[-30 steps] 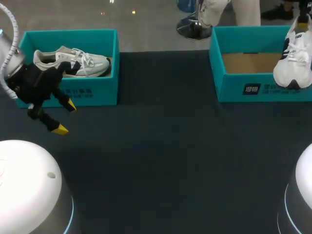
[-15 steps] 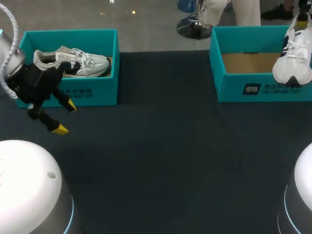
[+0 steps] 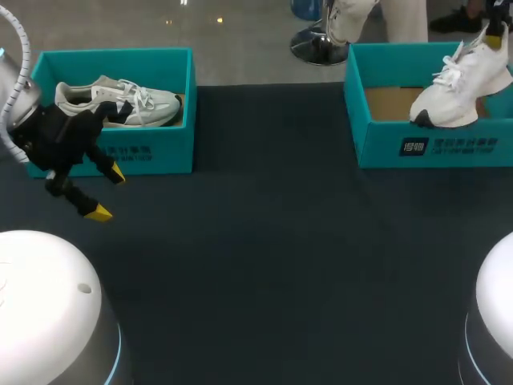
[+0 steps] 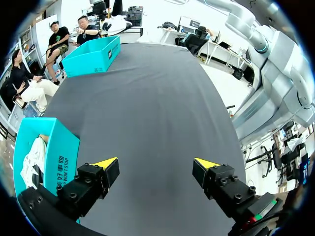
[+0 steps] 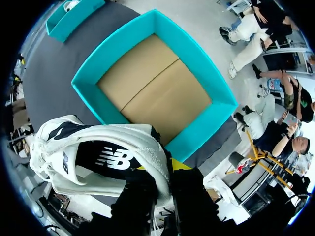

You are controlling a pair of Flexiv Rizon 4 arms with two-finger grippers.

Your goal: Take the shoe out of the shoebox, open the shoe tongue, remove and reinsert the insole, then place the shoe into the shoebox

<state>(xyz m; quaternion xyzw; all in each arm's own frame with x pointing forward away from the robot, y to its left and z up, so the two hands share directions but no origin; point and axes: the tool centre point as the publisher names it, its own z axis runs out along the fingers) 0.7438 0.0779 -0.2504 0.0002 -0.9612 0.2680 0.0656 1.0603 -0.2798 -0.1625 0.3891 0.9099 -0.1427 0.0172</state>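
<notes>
Gripping white shoe point(image 3: 457, 92) by heel collar, my right gripper point(image 5: 166, 173) held it above open teal shoebox point(image 3: 377, 140) at right of table point(image 3: 264, 241), toe lower than heel. My left gripper point(image 3: 106, 192) hung with fingers spread, holding nothing, just before second shoebox point(image 3: 160, 152) containing another shoe point(image 3: 120, 100).

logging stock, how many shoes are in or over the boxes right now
2. A grey-white shoe lies in the left shoebox; a white shoe hangs from the right tool over the right shoebox. None seem hidden.
</notes>
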